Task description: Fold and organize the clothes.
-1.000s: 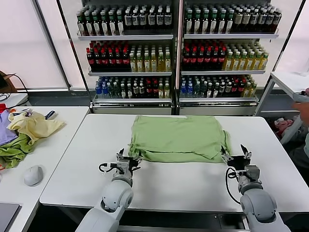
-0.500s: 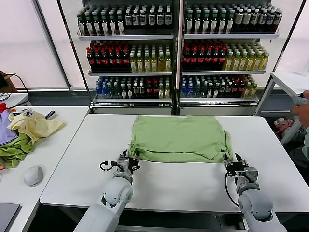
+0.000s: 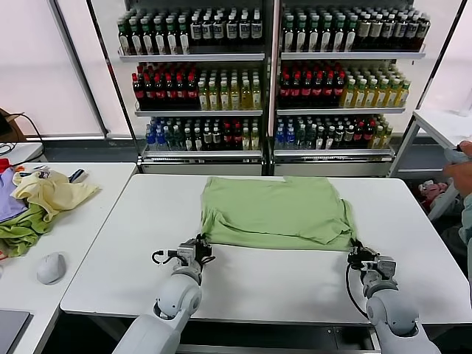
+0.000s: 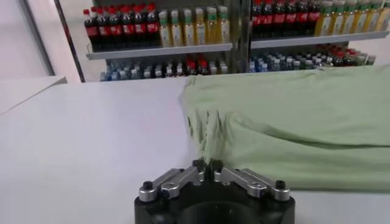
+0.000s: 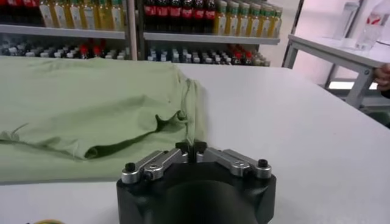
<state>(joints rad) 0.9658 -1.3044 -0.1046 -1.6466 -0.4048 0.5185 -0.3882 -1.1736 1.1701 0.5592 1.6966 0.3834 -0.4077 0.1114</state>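
Note:
The light sage-green T-shirt (image 3: pixel 276 212) lies folded on the white table (image 3: pixel 110 251), plain side up; no printed graphic shows. My left gripper (image 3: pixel 200 246) is shut on the shirt's near left corner; in the left wrist view the cloth (image 4: pixel 292 115) runs down into the closed jaws of the gripper (image 4: pixel 208 165). My right gripper (image 3: pixel 355 253) is shut on the near right corner; in the right wrist view the shirt (image 5: pixel 79 109) is pinched at the gripper (image 5: pixel 191 148). Both grippers sit low at the table's front.
A side table at the left holds a pale yellow garment (image 3: pixel 51 190), darker green and purple garments (image 3: pixel 18 225) and a mouse (image 3: pixel 50 267). Bottle shelves (image 3: pixel 273 74) stand behind the table. A person's arm (image 3: pixel 461 177) is at the right edge.
Both grippers lowered and closed on the shirt's near corners.

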